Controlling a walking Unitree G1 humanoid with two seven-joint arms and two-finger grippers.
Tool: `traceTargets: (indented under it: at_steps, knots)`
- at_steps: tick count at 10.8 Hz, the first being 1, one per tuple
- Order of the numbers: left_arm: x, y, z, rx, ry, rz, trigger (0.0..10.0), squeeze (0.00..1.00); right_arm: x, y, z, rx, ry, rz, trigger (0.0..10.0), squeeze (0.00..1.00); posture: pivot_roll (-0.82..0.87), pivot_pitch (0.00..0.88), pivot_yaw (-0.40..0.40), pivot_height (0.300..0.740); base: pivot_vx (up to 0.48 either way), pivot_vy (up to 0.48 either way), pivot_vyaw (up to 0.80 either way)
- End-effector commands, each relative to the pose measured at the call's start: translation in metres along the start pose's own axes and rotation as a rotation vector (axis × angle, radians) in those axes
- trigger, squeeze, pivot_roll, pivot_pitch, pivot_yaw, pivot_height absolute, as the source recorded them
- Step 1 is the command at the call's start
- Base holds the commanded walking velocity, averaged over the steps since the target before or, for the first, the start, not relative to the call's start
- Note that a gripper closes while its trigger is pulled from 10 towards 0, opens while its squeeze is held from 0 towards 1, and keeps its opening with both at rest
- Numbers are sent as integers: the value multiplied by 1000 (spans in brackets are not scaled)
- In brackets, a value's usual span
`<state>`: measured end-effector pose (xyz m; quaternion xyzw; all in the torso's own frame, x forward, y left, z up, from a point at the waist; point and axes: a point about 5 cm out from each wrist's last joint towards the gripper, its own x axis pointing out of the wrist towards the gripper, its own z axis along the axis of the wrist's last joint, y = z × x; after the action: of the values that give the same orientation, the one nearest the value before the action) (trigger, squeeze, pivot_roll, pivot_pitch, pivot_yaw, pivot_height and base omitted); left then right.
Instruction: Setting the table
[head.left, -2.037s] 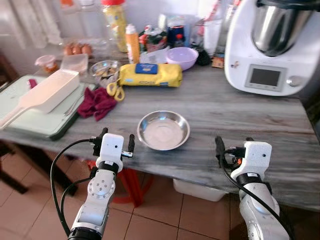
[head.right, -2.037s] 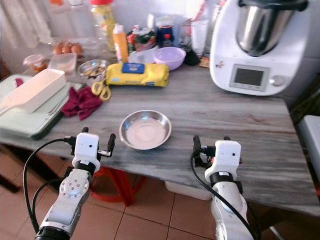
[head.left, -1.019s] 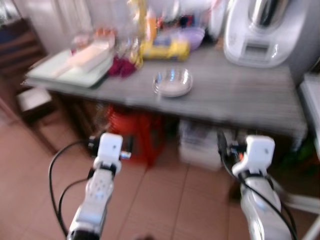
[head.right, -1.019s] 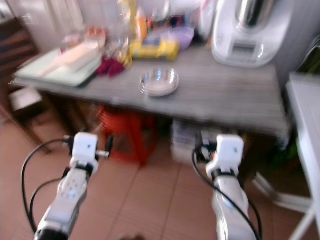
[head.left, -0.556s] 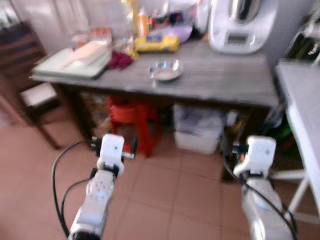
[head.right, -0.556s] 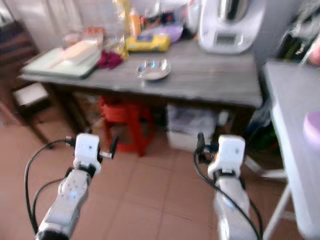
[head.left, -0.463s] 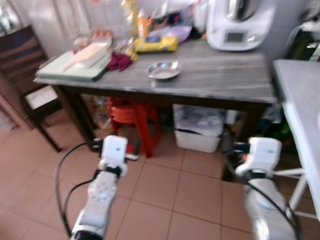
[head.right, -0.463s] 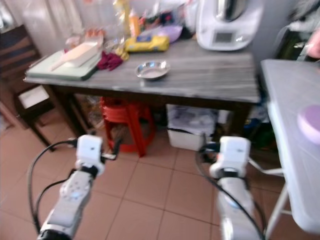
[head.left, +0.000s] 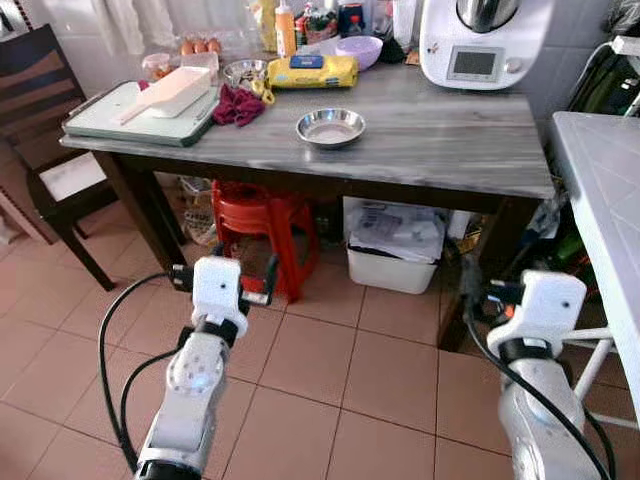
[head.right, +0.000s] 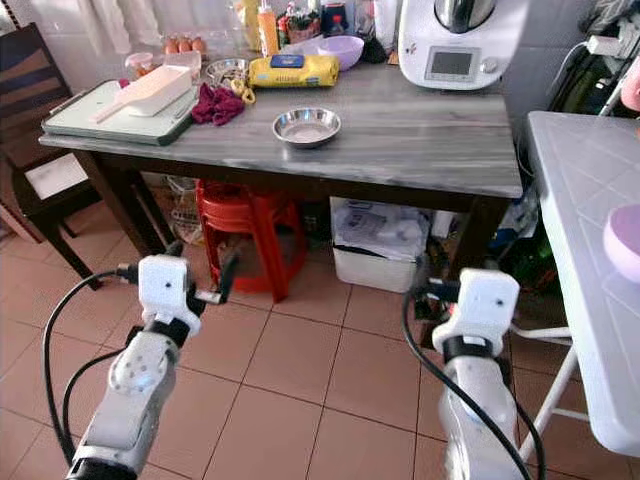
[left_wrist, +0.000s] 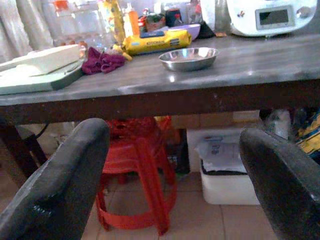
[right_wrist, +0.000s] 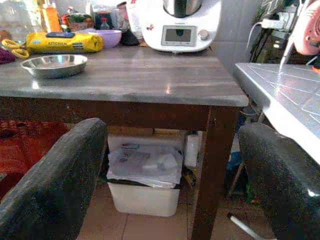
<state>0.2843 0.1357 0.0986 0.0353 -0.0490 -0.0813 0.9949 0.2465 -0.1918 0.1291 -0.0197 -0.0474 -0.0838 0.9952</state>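
Left eye view: the robot stands well back from the grey marble-topped bench (head.left: 440, 130), out on the terracotta tiled floor (head.left: 330, 400). The shallow round stainless steel bowl (head.left: 331, 127) sits alone near the middle of the bench, closer to its front edge than the back. Along the back edge are a yellow wipes packet (head.left: 311, 71), a lilac plastic bowl (head.left: 358, 50) and a white kitchen machine with a steel jug (head.left: 482, 40); a crumpled maroon cloth (head.left: 238, 104) lies beside a pale green tray (head.left: 120, 122) at the left end. The left pincer (head.left: 222, 277) and right pincer (head.left: 478, 292) both hang over the floor, holding nothing.

Right eye view: same layout, plus a white side table (head.right: 590, 230) off to the right with a second lilac dish (head.right: 622, 242) on it. A red plastic stool (head.right: 245, 232) is tucked under the bench.

Left wrist view: fingers (left_wrist: 55, 190) spread wide apart, empty, the steel bowl straight ahead on the bench top.

Right wrist view: fingers (right_wrist: 55, 185) also spread, empty, facing the bench's right front corner.

My take: it's between placements. For the next piece I'd square up to whichever surface holds it before reaching, and keep clear of the stool.
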Motion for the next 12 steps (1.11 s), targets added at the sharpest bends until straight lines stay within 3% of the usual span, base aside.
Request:
traceTargets:
  at_steps: [1,6,12]
  knots:
    - [-1,1,-1,16,5,-9,10000,0,-1,-1,2,12,1,-15,10000,0,-180,51,79,740,0,0,0]
    - [2,-7,-1,-7,17,-46,10000,0,-2,-4,1,-7,20,-20,10000,0,-195,54,78,740,0,-154,-669]
    - [2,-8,-3,-7,26,-56,10000,0,-3,-3,-5,-10,44,-9,10000,0,-192,59,75,740,0,-304,0]
